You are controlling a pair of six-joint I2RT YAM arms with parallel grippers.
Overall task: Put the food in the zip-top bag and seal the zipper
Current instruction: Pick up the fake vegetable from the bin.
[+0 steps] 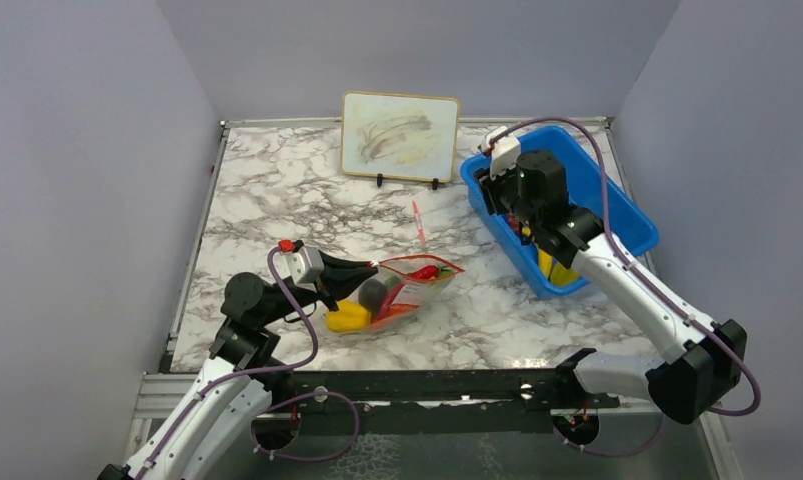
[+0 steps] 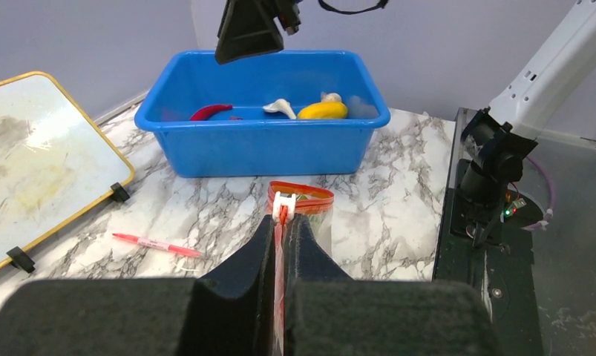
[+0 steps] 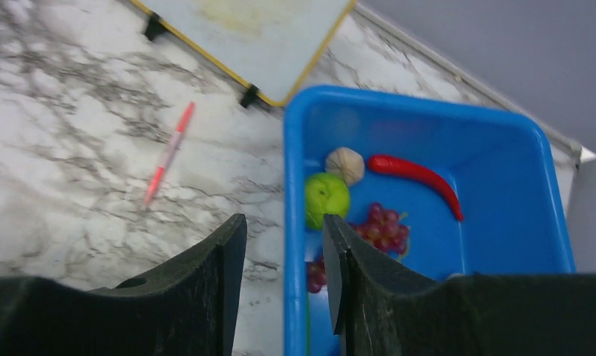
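Observation:
The zip-top bag (image 1: 409, 290) lies on the marble table, holding a yellow pepper (image 1: 347, 317), a dark round piece (image 1: 378, 293), a red chili (image 1: 429, 271) and an orange piece. My left gripper (image 1: 373, 267) is shut on the zipper (image 2: 302, 188) at the bag's mouth edge, just behind the white slider (image 2: 283, 202); the left wrist view shows the jaws (image 2: 283, 220) pinching the strip. My right gripper (image 1: 500, 192) is open and empty over the blue bin's near-left wall, its jaws (image 3: 283, 222) well above the rim. More food lies in the bin: red chili (image 3: 417, 178), green fruit (image 3: 326, 194), grapes (image 3: 381, 228), a beige bulb (image 3: 346, 164).
The blue bin (image 1: 617, 205) stands at the back right. A whiteboard (image 1: 400, 135) stands propped at the back centre. A red-and-white pen (image 1: 418, 222) lies between the board and the bag. In the left wrist view the bin (image 2: 265, 148) also holds a yellow piece (image 2: 322, 110).

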